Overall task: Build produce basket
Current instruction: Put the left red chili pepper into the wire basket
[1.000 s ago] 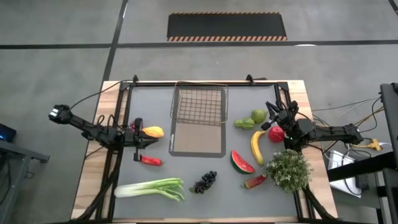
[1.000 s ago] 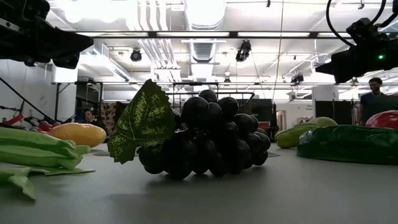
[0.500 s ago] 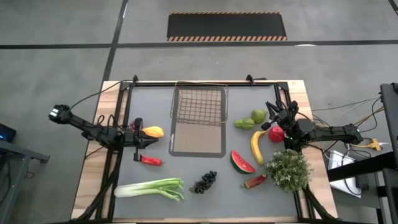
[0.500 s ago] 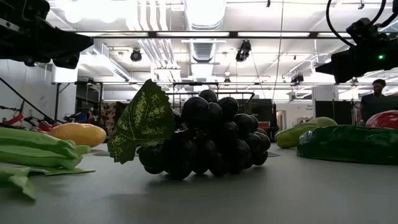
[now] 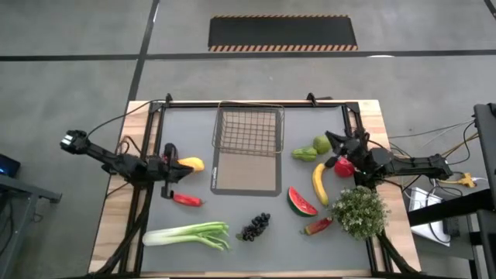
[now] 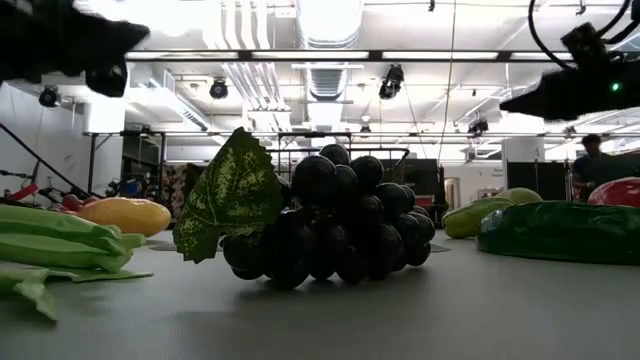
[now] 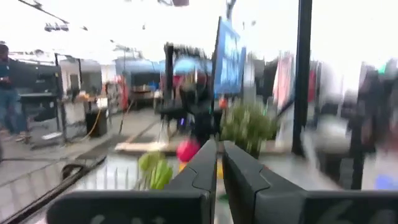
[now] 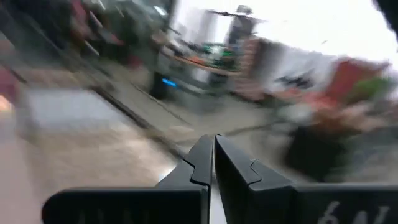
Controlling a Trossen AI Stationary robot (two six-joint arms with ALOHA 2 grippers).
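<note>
We see the left gripper (image 5: pixel 172 165) hanging over the table's left side, its fingers (image 7: pixel 205 167) pressed together with nothing between them. Just beside its tip, toward the table's middle, lies a yellow-orange fruit (image 5: pixel 191 163), and just nearer the front edge lies a red pepper (image 5: pixel 186 200). Farther front from that gripper lies the leek (image 5: pixel 188 234), with the grapes (image 5: pixel 256 226) to the leek's right.

The right gripper (image 5: pixel 335 145) hangs over the right side, its fingers (image 8: pixel 202 160) likewise closed on nothing. The apple (image 5: pixel 344 167) sits just under and beside it, the pear (image 5: pixel 322 144) and another green piece (image 5: pixel 304 154) just off its tip toward the middle. The banana (image 5: pixel 319 184) lies near it on the front side, then the watermelon (image 5: pixel 301 202), a second red pepper (image 5: pixel 318 226) and the leafy plant (image 5: pixel 360 211).

The basket (image 5: pixel 249 129) stands between the two grippers, toward the table's far edge, and no produce lies in it. A dark-edged mat (image 5: pixel 246 172) lies under it and reaches out to the front.

In the low view the grapes (image 6: pixel 335 218) fill the middle, with the leek (image 6: pixel 50 240) and yellow-orange fruit (image 6: pixel 125 215) left, the watermelon (image 6: pixel 560 232) right. A person (image 6: pixel 592 165) stands in the room behind.
</note>
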